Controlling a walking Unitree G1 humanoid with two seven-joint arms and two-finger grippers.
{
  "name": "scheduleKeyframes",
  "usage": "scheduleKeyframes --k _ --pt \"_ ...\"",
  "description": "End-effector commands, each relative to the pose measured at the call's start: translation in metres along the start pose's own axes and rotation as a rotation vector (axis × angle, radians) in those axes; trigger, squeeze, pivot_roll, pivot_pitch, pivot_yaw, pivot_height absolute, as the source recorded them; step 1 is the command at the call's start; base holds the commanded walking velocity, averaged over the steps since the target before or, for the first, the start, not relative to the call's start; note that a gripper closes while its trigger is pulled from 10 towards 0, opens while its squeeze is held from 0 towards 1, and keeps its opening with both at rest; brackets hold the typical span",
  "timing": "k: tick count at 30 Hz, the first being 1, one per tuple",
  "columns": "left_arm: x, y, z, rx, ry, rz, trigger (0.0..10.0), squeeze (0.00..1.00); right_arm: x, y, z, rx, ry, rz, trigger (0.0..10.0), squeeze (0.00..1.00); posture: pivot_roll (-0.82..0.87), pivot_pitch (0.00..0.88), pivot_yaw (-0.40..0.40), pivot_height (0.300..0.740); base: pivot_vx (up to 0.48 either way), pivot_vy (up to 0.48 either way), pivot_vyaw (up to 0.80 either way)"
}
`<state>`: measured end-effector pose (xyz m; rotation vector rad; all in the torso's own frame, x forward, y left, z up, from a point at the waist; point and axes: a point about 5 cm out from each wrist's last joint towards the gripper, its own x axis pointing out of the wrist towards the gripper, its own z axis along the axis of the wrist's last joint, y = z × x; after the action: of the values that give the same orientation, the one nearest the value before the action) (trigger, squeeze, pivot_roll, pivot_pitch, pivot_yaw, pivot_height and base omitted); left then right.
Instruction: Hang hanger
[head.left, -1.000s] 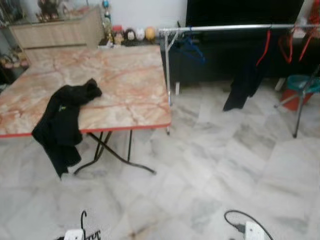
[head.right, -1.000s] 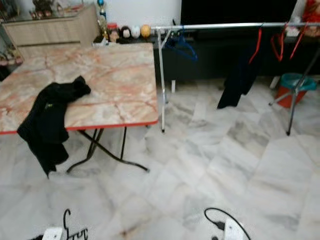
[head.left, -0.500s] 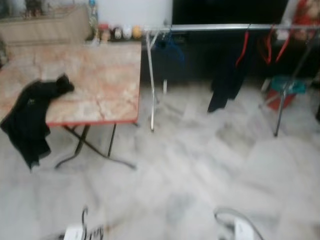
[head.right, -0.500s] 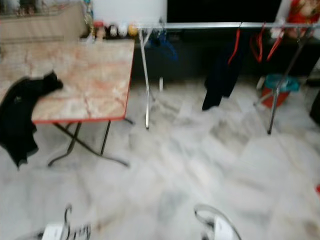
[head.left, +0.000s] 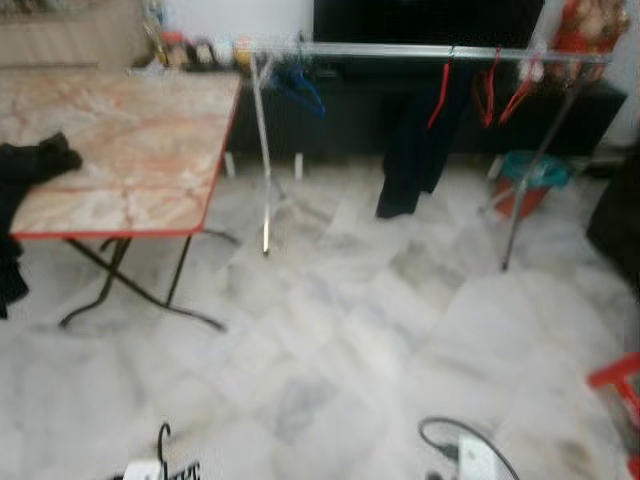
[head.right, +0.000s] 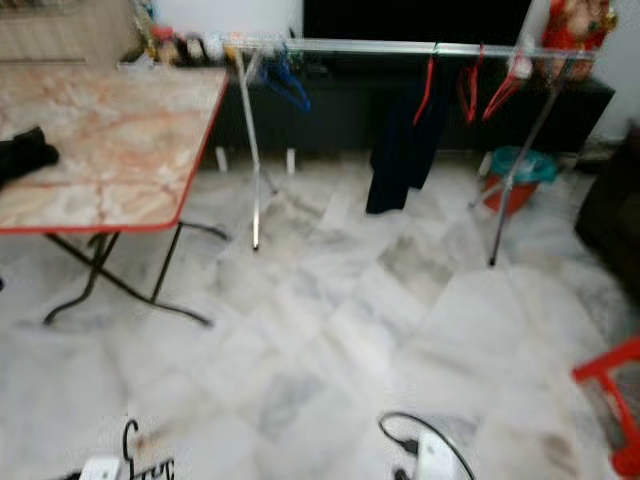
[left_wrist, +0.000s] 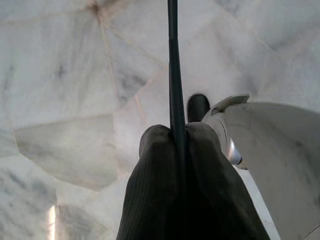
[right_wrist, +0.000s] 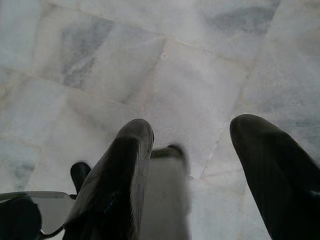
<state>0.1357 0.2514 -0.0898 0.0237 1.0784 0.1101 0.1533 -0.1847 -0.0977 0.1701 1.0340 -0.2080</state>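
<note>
Left wrist view: the left end effector (left_wrist: 177, 142) is clamped on a thin black hanger (left_wrist: 172, 65) above marble floor (left_wrist: 65, 75). Right end effector (right_wrist: 200, 145) hangs spread apart, holding nothing. Ahead, a rail (head.left: 400, 49) carries red hangers (head.left: 490, 85) and a dark garment (head.left: 410, 150), beside a table (head.left: 130, 150).

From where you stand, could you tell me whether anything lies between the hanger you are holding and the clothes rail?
Nothing visible does. The left pincer grips the thin black hanger, and open marble floor runs up to the silver clothes rail. The marble-topped folding table stands off to the left.
</note>
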Motion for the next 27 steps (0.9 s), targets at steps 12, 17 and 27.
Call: scheduleKeyframes --k 12,17,27 --pt "0.000 -0.003 0.001 0.015 -0.002 -0.038 10.0 0.00 -0.001 -0.011 0.001 0.013 -0.002 -0.022 10.0 0.00 0.00 0.000 0.026 0.740 0.000 0.000 0.00" --pt "0.001 -0.004 0.000 0.020 0.004 -0.039 10.0 0.00 -0.001 -0.012 0.001 0.012 -0.002 -0.023 10.0 0.00 0.00 0.000 0.023 0.740 0.097 0.000 0.00" --pt "-0.001 -0.004 -0.010 0.014 0.031 -0.024 10.0 0.00 -0.002 -0.010 -0.011 -0.010 0.036 -0.016 10.0 0.00 -0.02 0.000 0.028 0.740 0.267 0.000 0.00"
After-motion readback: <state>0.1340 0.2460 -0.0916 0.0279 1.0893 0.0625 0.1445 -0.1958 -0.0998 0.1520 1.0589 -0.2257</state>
